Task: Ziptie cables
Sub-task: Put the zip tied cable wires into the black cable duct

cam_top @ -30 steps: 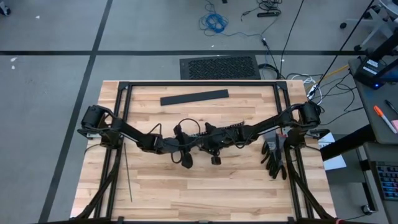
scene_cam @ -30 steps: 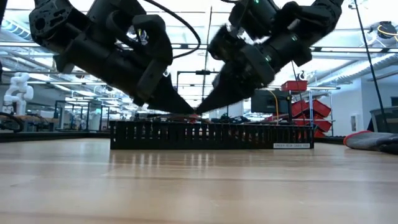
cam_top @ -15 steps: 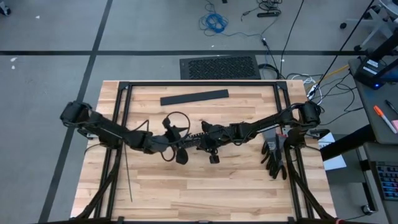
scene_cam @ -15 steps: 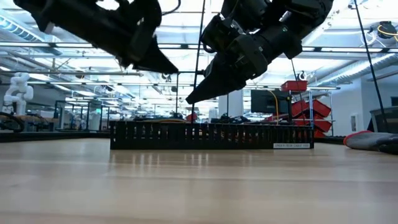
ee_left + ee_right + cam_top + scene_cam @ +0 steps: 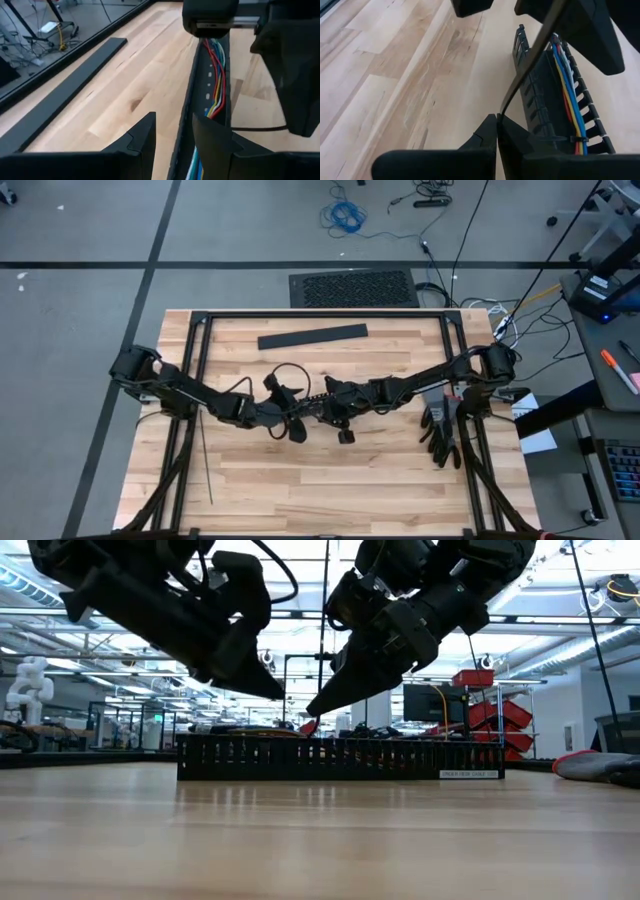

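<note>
Looking straight down from the overhead camera, I see my two dark arms reaching in from either side of a wooden table [image 5: 330, 480] and meeting over a long black slotted duct [image 5: 340, 757] near the table's middle. The cables [image 5: 216, 85], a bundle of red, orange, white, grey and blue wires, lie inside this duct along its length.

My left gripper [image 5: 275, 690] hangs just above the duct, a little to one side of its middle. Its fingers [image 5: 135, 142] are spread slightly, with a narrow gap between them, and I see nothing held in that gap.

My right gripper [image 5: 312, 710] slants down towards the duct beside the left one, its tip just above the duct's top edge. Its fingers [image 5: 487, 135] are pressed together, pinching one end of a thin dark ziptie [image 5: 530, 60]. This strip runs from the fingertips out above the duct and the wires. One closed ziptie band [image 5: 572, 138] already circles the wires inside the duct.

Away from the duct, a flat black bar [image 5: 312, 336] lies towards the table's far edge. Another ziptie lies on the wood beyond the duct's left end. A dark glove [image 5: 440, 432] rests beyond the duct's right end.
</note>
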Controlling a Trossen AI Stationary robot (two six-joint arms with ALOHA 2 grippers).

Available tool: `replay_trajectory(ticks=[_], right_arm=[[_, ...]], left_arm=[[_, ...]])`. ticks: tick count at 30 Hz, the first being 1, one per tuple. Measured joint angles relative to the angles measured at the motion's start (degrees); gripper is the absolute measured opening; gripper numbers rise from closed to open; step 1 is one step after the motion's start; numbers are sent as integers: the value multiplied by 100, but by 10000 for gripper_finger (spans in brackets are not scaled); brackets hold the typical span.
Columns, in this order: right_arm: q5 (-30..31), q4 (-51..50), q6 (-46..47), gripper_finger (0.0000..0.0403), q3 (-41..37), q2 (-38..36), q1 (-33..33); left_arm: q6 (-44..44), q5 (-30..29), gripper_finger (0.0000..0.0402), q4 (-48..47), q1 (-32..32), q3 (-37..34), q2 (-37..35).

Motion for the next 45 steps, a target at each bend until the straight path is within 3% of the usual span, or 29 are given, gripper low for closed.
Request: replay_trajectory(ticks=[11, 24, 40, 45], right_arm=[[0, -13, -2, 0, 0, 0, 0], [0, -92, 0, 0, 2, 0, 1], [0, -165, 26, 0, 2, 0, -9], [0, -208, 28, 0, 2, 0, -9]], left_arm=[[-288, 176, 128, -70, 0, 4, 39], [-975, 634, 128, 27, 37, 4, 697], [-899, 740, 128, 156, 36, 7, 717], [-454, 746, 128, 436, 31, 5, 649]])
